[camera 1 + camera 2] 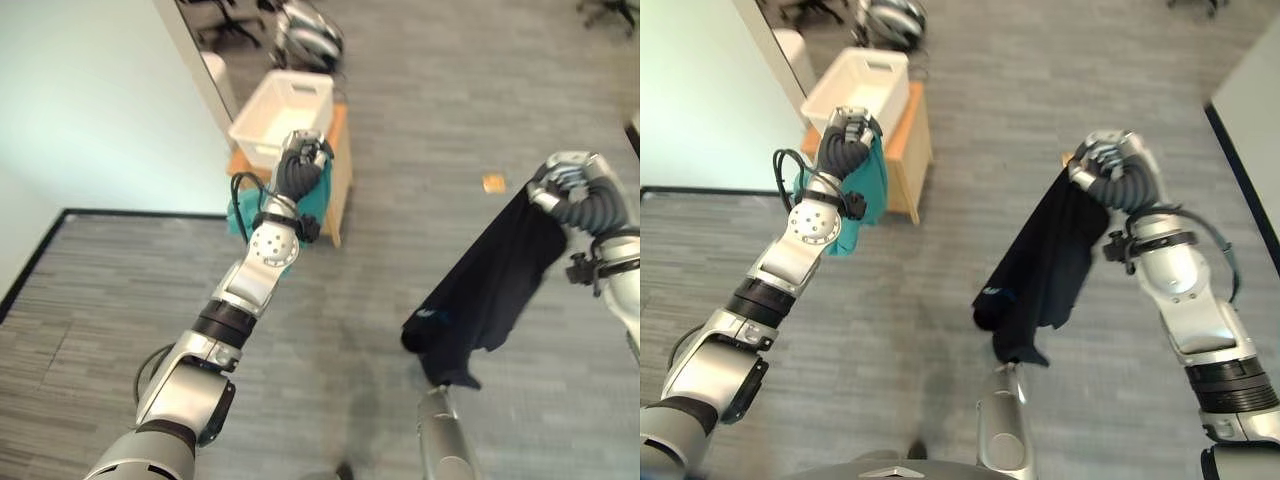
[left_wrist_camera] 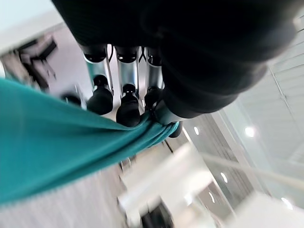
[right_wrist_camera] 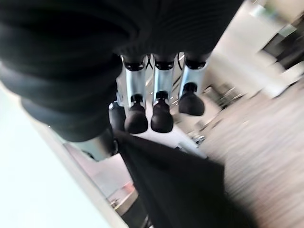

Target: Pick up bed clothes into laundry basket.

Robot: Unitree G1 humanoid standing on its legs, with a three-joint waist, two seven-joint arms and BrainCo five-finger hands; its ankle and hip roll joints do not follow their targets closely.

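Beside the white laundry basket [image 1: 283, 113], which sits on a small wooden stand [image 1: 340, 170] against the pale wall [image 1: 90, 100], the left hand [image 1: 303, 152] is raised with a teal cloth [image 1: 862, 190] hanging from it. Its wrist view shows the fingers [image 2: 124, 102] curled and the teal fabric pinched against the thumb, so the grip looks firm. That cloth hangs just in front of the basket's near rim, not over the opening, and the basket looks empty from this angle.

Well apart, over the grey floor [image 1: 420, 130], the right hand [image 1: 1102, 160] holds a dark garment [image 1: 1045, 260] that drapes down in long folds. In its wrist view the fingers [image 3: 161, 111] bend toward the palm with the dark cloth gathered under them, clamped at its top edge.

Judging from this, both pieces are lifted but neither is delivered: the teal one is near its drop, the dark one must yet be carried across.

A small orange scrap [image 1: 493, 183] lies on the floor, too small to identify. The basket's interior is visible over its near wall, and how much of each cloth the palms cover cannot be told
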